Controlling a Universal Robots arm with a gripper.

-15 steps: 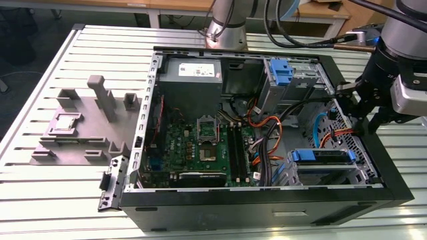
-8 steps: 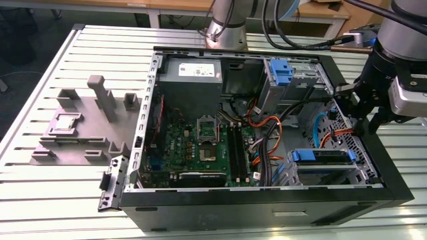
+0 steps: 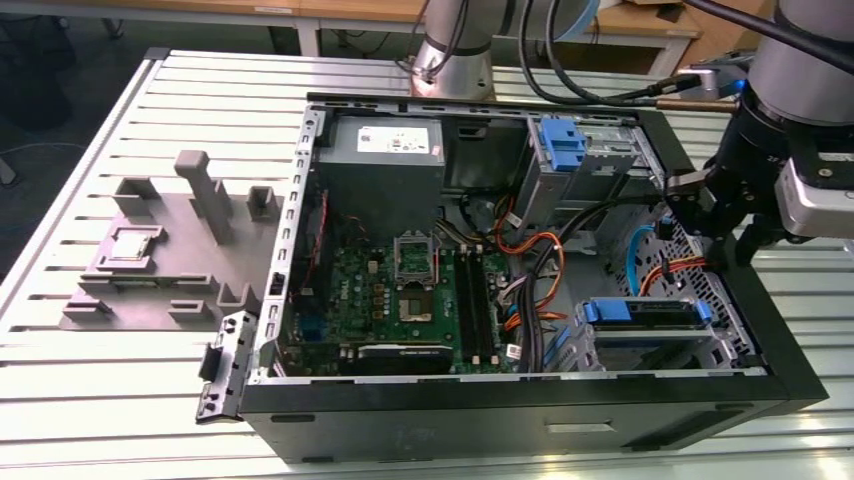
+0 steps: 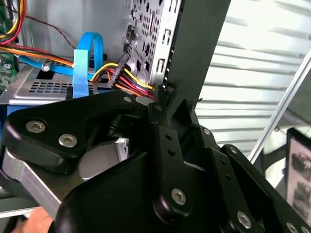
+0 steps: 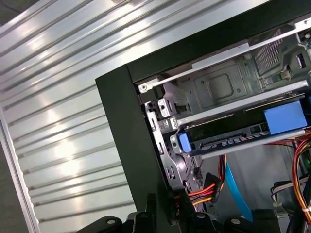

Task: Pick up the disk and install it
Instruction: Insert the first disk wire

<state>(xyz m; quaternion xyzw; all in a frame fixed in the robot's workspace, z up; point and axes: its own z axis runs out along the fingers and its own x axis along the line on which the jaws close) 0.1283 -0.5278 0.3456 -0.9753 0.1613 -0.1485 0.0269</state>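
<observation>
Nearest in the exterior view, the black computer case (image 3: 534, 415) is laid open on the slatted table (image 3: 120, 400). Just behind that front edge, on the exterior view's right, the disk (image 3: 641, 312) is seen sitting flat in the drive cage (image 3: 661, 350), with its blue bracket showing on top. A bit further back, the gripper (image 3: 738, 250) is held by the case's perforated wall on that same side, near the disk but apart from it. Jaws: whether they're released or clenched can't be told, too much is hidden by the black linkage. Mid-case, the green motherboard (image 3: 400, 290) is found, with orange cables (image 3: 541, 270) strung beside it. Furthest back, the grey power supply (image 3: 387, 145) and an upright blue latch (image 3: 563, 150) are parked along the far wall.
</observation>
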